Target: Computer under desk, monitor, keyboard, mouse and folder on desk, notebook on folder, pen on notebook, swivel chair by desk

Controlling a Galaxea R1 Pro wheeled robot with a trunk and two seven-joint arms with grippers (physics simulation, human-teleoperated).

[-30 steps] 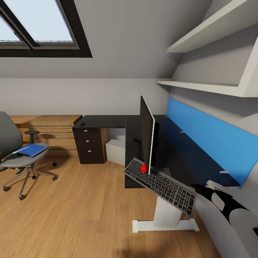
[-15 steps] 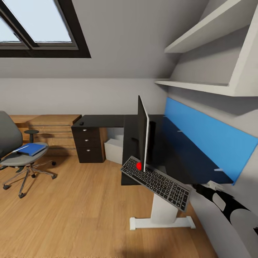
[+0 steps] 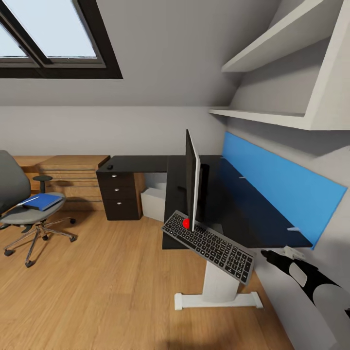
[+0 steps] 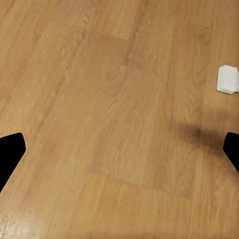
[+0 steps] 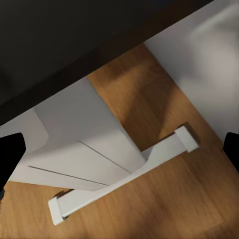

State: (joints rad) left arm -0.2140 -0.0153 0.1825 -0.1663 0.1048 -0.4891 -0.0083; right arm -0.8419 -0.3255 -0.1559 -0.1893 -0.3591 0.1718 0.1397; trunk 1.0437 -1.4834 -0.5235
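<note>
At the far left of the head view sits the grey swivel chair, w/ the blue folder lying on its seat; a thin white thing pokes out beside the folder, maybe the notebook or pen, too small to tell; the chair stands well apart from the desk. A bit right, at mid-left, a small dark lump, prob. the mouse, rests on the far end of the black top, above the drawers. In the middle the monitor stands upright on the desk, seen edge-on; just below it the keyboard is tilted, w/ much of it sticking out past the desk's front edge; a red dot sits where keyboard meets monitor. A white box shows under the desk, maybe the computer, can't be sure. At lower right the right arm reaches toward the desk's near corner.

Left gripper: both dark tips sit at the frame's two sides, spread wide, holding nothing, over bare floor. Right gripper: same, tips far apart, nothing between, looking at the desk's white leg.

What could go wrong, I think: the keyboard looks ready to slide off; a bump from the right arm or the base could knock it down, or tip the thin monitor.
</note>
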